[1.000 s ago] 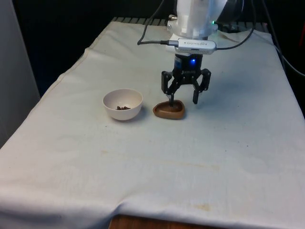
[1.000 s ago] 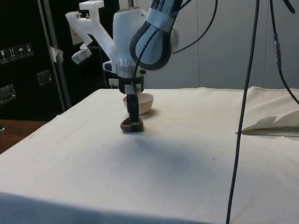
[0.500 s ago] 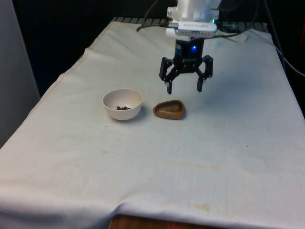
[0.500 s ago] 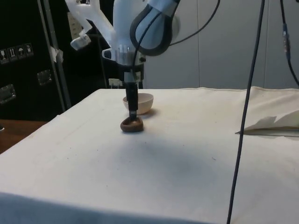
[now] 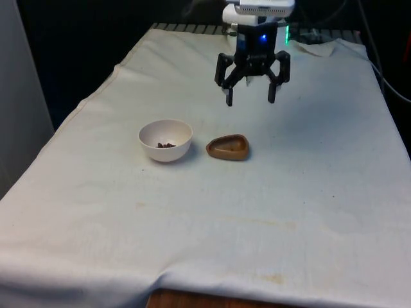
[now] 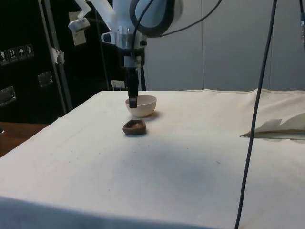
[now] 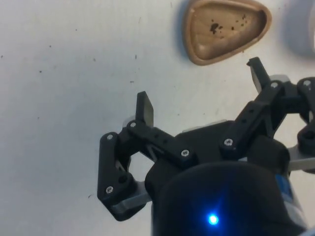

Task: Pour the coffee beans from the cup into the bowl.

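A white bowl (image 5: pixel 166 140) with a few coffee beans in it stands on the cloth; I see the bowl (image 6: pixel 141 105) in the side view too. Just to its right in the front view sits a small brown wooden cup (image 5: pixel 228 147), rounded-triangular, upright and holding only some dark crumbs (image 7: pixel 225 28). The cup (image 6: pixel 134 127) is nearer the side camera than the bowl. My gripper (image 5: pixel 249 98) hangs open and empty well above the table, roughly over the cup. In the side view the gripper (image 6: pixel 132 99) hovers above the cup, and in the wrist view its fingertips (image 7: pixel 145 107) are spread apart beside the cup.
The white cloth (image 5: pixel 257 212) covers the whole table, with faint stains near the front edge. A folded ridge of cloth (image 6: pixel 276 128) lies at the right in the side view. A black cable (image 6: pixel 255 119) hangs down in front of the side camera.
My gripper has let go of the cup and risen straight up, staying open. The cup stays upright on the cloth beside the bowl.
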Controlling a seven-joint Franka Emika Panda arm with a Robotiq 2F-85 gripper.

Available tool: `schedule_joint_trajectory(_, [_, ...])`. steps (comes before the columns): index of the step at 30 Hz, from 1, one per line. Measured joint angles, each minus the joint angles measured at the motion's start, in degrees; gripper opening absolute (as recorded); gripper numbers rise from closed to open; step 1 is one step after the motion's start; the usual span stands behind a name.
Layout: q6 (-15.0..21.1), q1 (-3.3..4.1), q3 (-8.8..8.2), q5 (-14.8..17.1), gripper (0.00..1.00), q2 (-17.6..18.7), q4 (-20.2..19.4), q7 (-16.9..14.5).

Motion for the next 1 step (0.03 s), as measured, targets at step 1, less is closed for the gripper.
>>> schedule_joint_trajectory(1, [0.0, 0.00, 0.00, 0.0, 1.00, 0.0, 0.0, 0.0])
